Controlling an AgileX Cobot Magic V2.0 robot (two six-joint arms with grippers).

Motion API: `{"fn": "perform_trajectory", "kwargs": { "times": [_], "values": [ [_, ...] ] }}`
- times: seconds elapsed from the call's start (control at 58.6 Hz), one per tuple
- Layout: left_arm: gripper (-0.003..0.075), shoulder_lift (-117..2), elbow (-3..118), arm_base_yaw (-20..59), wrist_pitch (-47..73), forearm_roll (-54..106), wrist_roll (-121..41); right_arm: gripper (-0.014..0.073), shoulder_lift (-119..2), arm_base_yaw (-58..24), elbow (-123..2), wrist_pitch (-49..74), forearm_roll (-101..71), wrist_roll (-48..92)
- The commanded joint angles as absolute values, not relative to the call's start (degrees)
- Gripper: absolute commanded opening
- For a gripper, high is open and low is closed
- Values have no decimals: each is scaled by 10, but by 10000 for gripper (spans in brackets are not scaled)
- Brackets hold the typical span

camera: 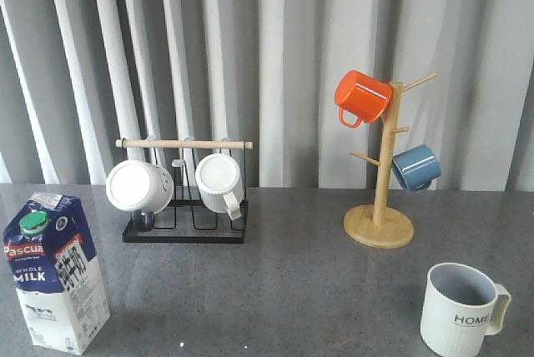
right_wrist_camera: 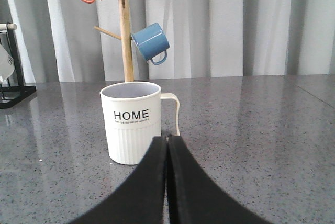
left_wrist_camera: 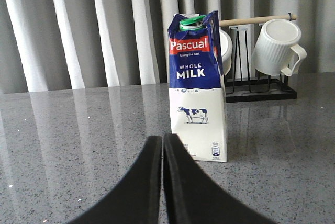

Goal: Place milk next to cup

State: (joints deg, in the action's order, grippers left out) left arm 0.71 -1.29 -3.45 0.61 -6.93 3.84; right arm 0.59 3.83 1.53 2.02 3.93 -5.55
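Observation:
The milk [camera: 57,274] is a tall blue-and-white carton with a green cap, upright at the table's front left. The left wrist view shows the milk [left_wrist_camera: 198,85] just beyond my left gripper [left_wrist_camera: 163,138], which is shut on nothing, its tips short of the carton's base. The cup [camera: 461,309], a cream ribbed mug printed "HOME", stands at the front right, far from the carton. In the right wrist view the cup [right_wrist_camera: 132,122] sits just ahead of my right gripper [right_wrist_camera: 167,139], also shut and empty. Neither gripper appears in the front view.
A black wire rack [camera: 185,228] with a wooden bar holds two white mugs [camera: 219,180] behind the milk. A wooden mug tree [camera: 380,225] carries an orange mug [camera: 362,97] and a blue mug [camera: 415,167] behind the cup. Grey curtains close off the back.

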Motion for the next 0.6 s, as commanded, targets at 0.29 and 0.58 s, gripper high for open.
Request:
{"fn": "perform_trajectory", "kwargs": {
  "times": [0.29,0.58],
  "values": [
    [-6,13,-2,-34,-36,-67,43,-9,13,43,20,-33,45,-53],
    [-6,13,-2,-34,-36,-67,43,-9,13,43,20,-33,44,-54]
  ]
}}
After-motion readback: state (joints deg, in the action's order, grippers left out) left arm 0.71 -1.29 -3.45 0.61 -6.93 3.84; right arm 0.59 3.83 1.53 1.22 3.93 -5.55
